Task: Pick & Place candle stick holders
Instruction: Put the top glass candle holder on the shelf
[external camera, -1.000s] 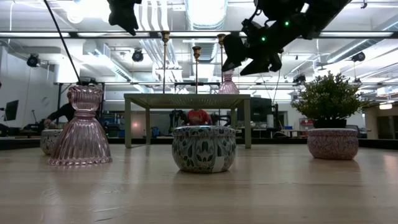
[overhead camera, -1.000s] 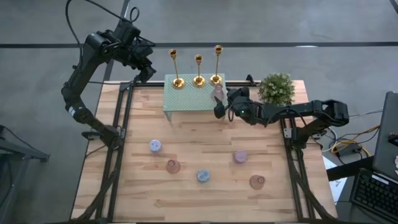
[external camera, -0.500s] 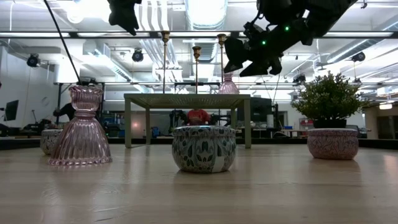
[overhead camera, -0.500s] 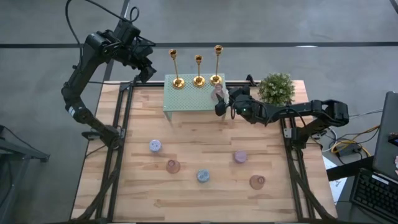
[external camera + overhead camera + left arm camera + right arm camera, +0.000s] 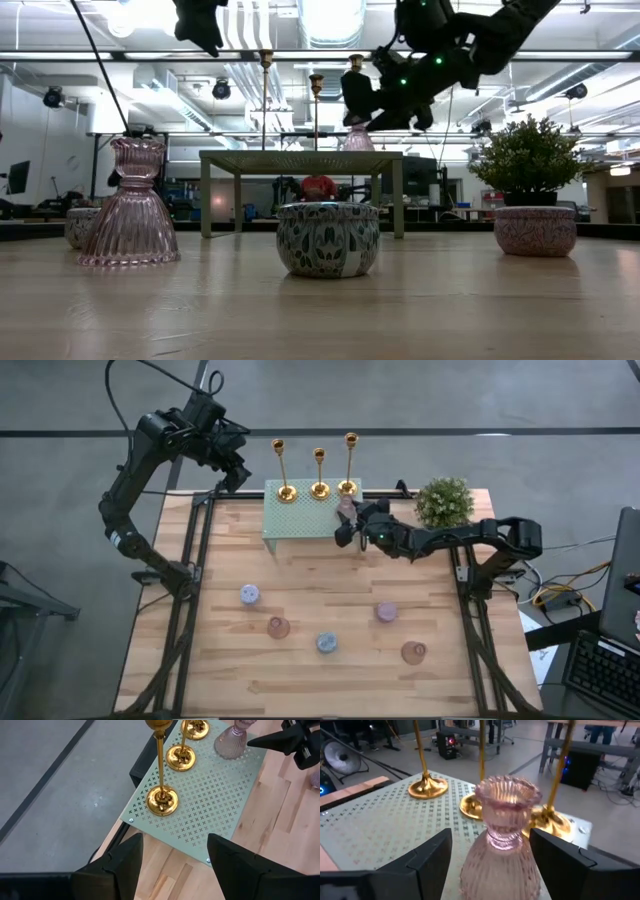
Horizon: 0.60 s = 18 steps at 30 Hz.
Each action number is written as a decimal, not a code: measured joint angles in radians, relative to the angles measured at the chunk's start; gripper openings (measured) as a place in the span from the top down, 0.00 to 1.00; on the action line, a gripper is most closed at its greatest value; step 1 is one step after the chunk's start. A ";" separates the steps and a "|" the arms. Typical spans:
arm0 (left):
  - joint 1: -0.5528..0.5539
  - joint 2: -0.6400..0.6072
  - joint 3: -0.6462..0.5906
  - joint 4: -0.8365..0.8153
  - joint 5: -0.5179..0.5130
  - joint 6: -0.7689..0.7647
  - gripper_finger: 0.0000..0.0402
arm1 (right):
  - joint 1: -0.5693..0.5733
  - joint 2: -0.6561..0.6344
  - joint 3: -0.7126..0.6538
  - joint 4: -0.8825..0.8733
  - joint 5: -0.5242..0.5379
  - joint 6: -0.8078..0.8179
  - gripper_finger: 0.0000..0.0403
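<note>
Three gold candle stick holders (image 5: 319, 472) stand by their round bases in a row along the far edge of a small green perforated table (image 5: 300, 525). A pink ribbed glass holder (image 5: 346, 508) stands upright at that table's right end. My right gripper (image 5: 492, 865) reaches in from the table's right, open, one finger on each side of the pink holder (image 5: 505, 830). My left gripper (image 5: 172, 865) hangs open high above the far left corner, looking down on the gold holders (image 5: 162, 800). My right gripper comes at the pink glass holder nearly level from the table's right. One finger (image 5: 555, 865) lies against the side of its flared body (image 5: 532, 870). The other finger (image 5: 427, 862) stands a small gap off. The holder stands upright on the green table.
A potted plant (image 5: 445, 503) stands at the far right, close behind my right arm. Several small jars and pink holders (image 5: 327, 643) are scattered over the near half of the wooden table; in the low view a patterned jar (image 5: 328, 238) and a pink holder (image 5: 132, 205) stand nearest.
My right gripper has moved toward the table's left and a little down, coming around the pink glass holder. The holder has slid slightly toward the left on the green table and still stands upright.
</note>
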 joint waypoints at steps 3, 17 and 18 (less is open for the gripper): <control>0.000 0.000 0.000 0.000 -0.007 0.000 0.44 | 0.000 0.010 0.025 -0.003 0.004 -0.040 0.39; 0.000 0.000 0.000 0.000 -0.010 0.000 0.44 | -0.031 0.019 0.075 -0.021 0.005 -0.072 0.50; 0.000 0.000 0.000 0.000 -0.010 0.000 0.44 | -0.031 0.019 0.075 -0.023 0.005 -0.072 0.51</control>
